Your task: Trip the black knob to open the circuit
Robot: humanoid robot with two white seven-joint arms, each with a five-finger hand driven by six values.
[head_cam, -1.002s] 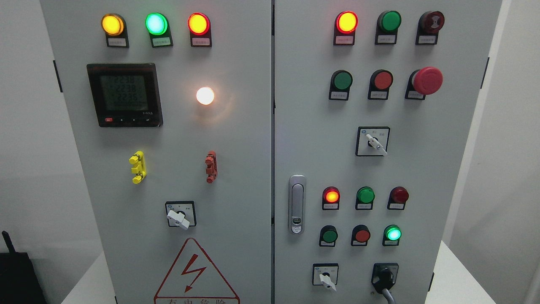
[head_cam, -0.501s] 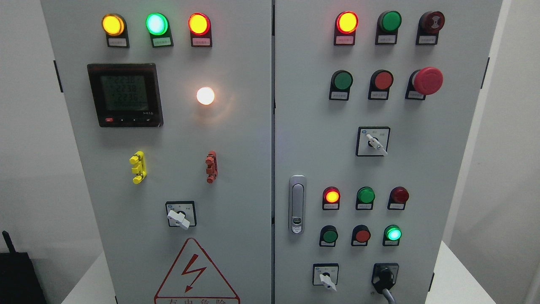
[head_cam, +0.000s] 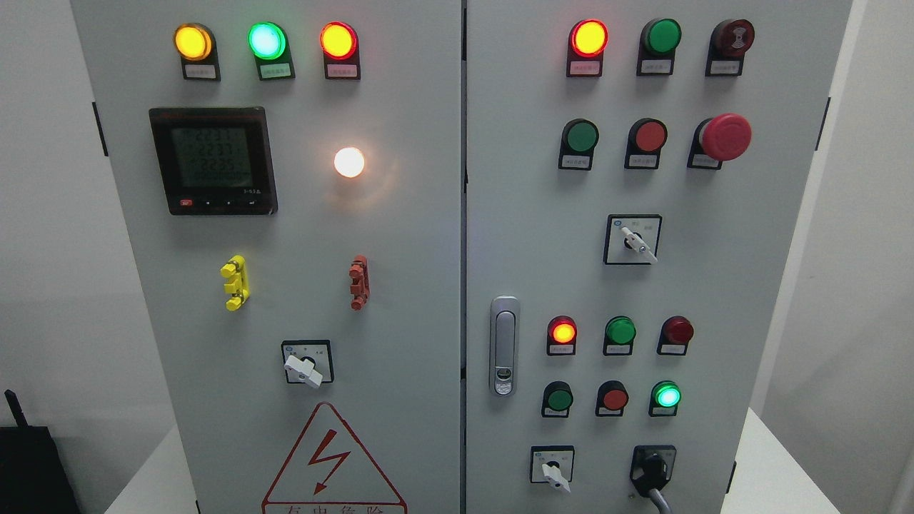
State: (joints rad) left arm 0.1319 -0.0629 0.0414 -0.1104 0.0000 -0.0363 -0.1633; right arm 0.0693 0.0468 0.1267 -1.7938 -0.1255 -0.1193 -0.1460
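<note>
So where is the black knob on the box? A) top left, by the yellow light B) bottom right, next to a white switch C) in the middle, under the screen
B: the black knob sits at the right door's bottom, beside a white switch.

No robot body in view (arms included).

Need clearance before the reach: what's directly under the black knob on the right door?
Under the black knob only its grey cable shows before the frame's bottom edge cuts it off. Anything lower is unseen.
</note>
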